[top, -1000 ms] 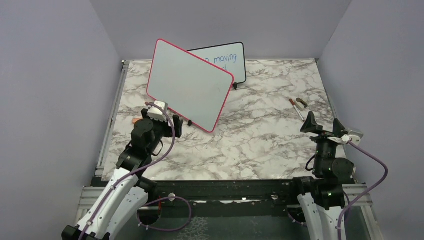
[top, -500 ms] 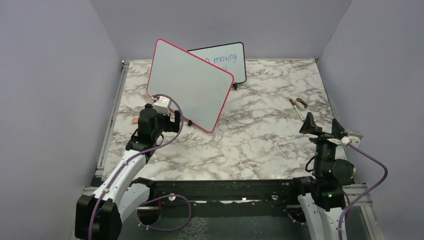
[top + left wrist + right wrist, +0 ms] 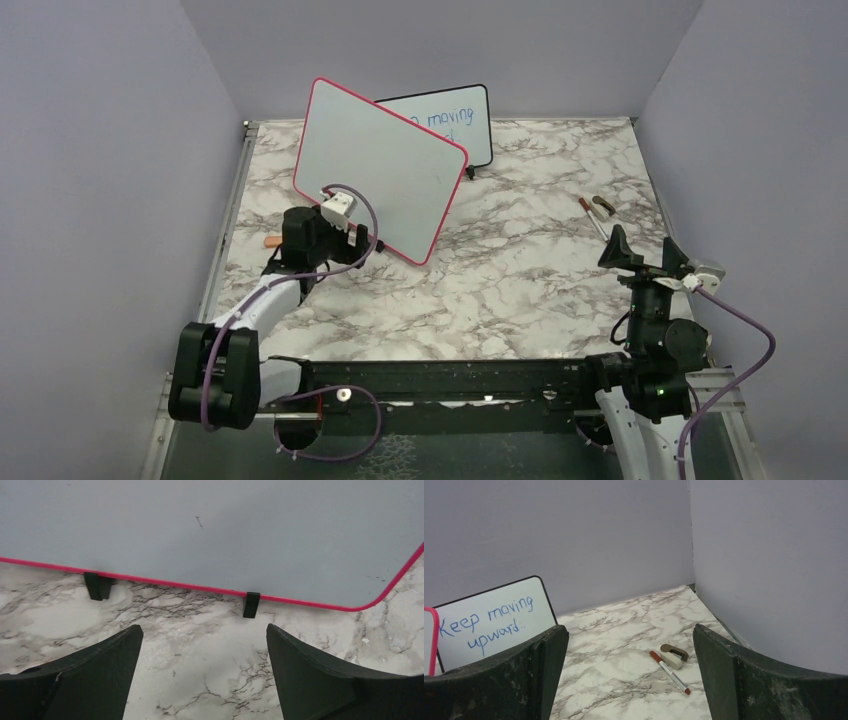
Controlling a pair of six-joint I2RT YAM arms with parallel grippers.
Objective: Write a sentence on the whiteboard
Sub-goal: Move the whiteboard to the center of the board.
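Note:
The whiteboard (image 3: 380, 180), white with a pink-red frame, stands tilted at the back left on small black feet (image 3: 251, 605). Its face is blank apart from a few faint specks, and no sentence is in view on it. My left gripper (image 3: 348, 243) is low over the marble just in front of the board's bottom edge (image 3: 200, 586). It is open (image 3: 202, 632) with only table between its fingers. My right gripper (image 3: 645, 250) is raised at the near right, open (image 3: 629, 630) and empty. A red-capped marker (image 3: 669, 671) lies beyond it near the right wall.
A smaller black-framed board (image 3: 455, 125) with blue writing (image 3: 486, 622) leans behind the pink one. A beige eraser (image 3: 673, 656) lies beside the marker (image 3: 592, 218). A small orange object (image 3: 271, 241) sits left of the left wrist. Purple walls close in three sides.
The left arm has stretched forward and dropped lower, bringing its gripper nearer the board's bottom edge. The right arm has hardly moved.

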